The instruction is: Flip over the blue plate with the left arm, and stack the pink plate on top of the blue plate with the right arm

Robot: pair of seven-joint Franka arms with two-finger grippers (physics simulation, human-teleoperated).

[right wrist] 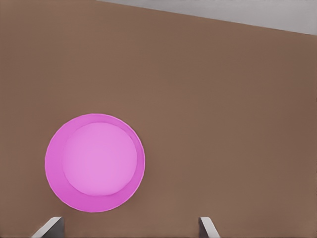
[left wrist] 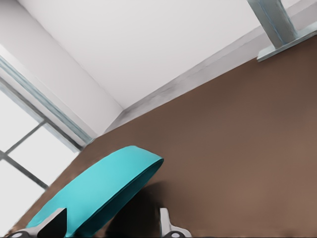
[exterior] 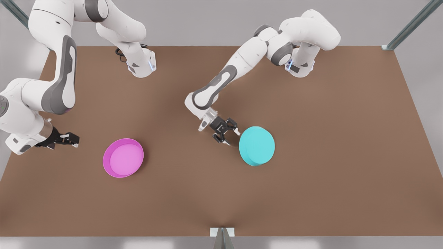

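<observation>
The blue plate (exterior: 258,145) is tilted in mid-flip on the brown table at the front view's right of centre, its rim by my left gripper raised off the table. My left gripper (exterior: 230,135) is low at the plate's edge on the front view's left. In the left wrist view the gripper (left wrist: 110,224) is open, its fingertips (left wrist: 166,220) spread either side of the blue plate's (left wrist: 99,191) near rim. The pink plate (exterior: 123,158) sits right way up toward the front view's left. My right gripper (exterior: 73,139) hovers open beside it, farther toward the front view's left. The right wrist view has the gripper (right wrist: 129,229) just off the pink plate (right wrist: 95,162).
The brown table (exterior: 332,193) has bare room along its front and on the front view's right. Metal frame posts (exterior: 410,26) stand at the far corners, and a small bracket (exterior: 222,232) sits at the front edge.
</observation>
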